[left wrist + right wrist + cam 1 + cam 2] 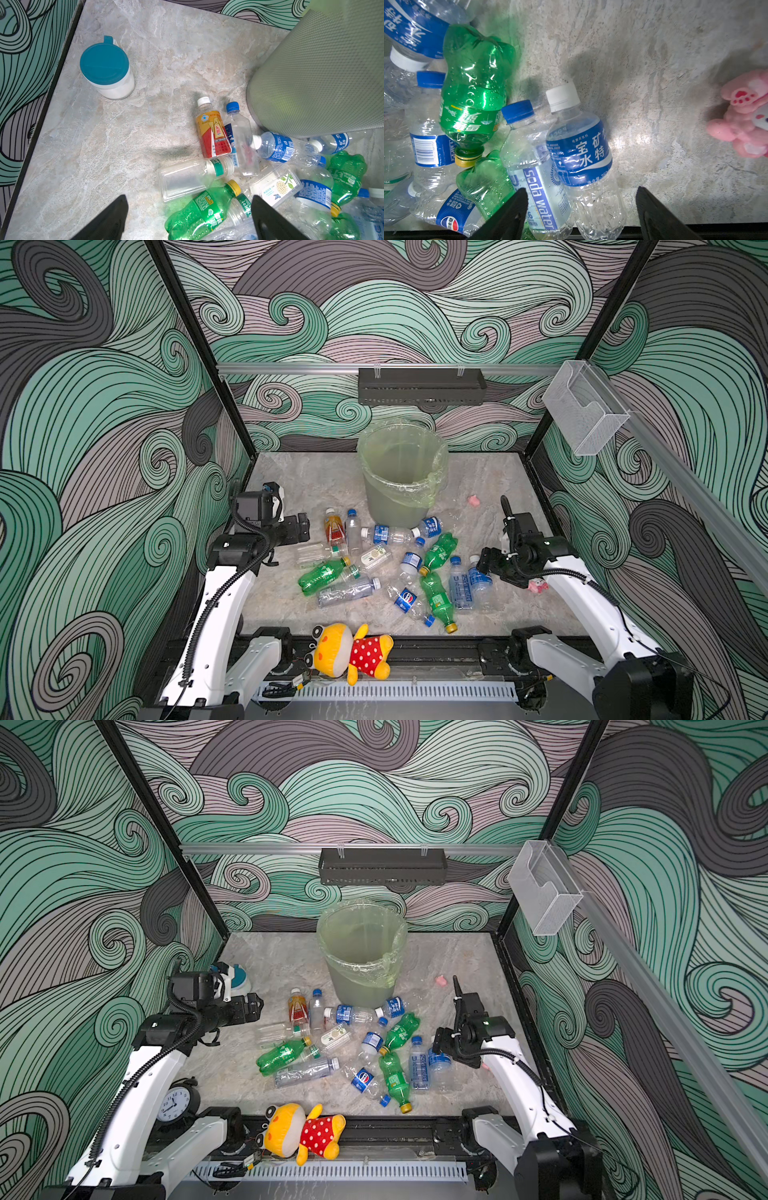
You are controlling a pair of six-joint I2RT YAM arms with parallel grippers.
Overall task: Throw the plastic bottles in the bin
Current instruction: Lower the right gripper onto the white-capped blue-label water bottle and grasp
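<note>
The bin (401, 472) (361, 952) stands upright at the back middle, lined with a pale green bag. Its wall (322, 72) also fills one side of the left wrist view. Several plastic bottles (374, 568) lie scattered in front of it, among them an orange-red one (333, 526) and a green one (199, 212). My left gripper (305, 526) (188, 197) hangs open over the pile's left edge, holding nothing. At the pile's right edge my right gripper (484, 562) (581, 188) is open. Its jaws straddle a white-capped, blue-labelled bottle (579, 149) and a soda water bottle (533, 176) without pressing them.
A teal-lidded white cup (107, 66) stands by the left wall. A yellow plush toy (351, 651) lies on the front rail and an alarm clock (176, 1102) sits front left. A pink plush (745, 116) lies beside the right arm. A clear box (584, 406) hangs on the right wall.
</note>
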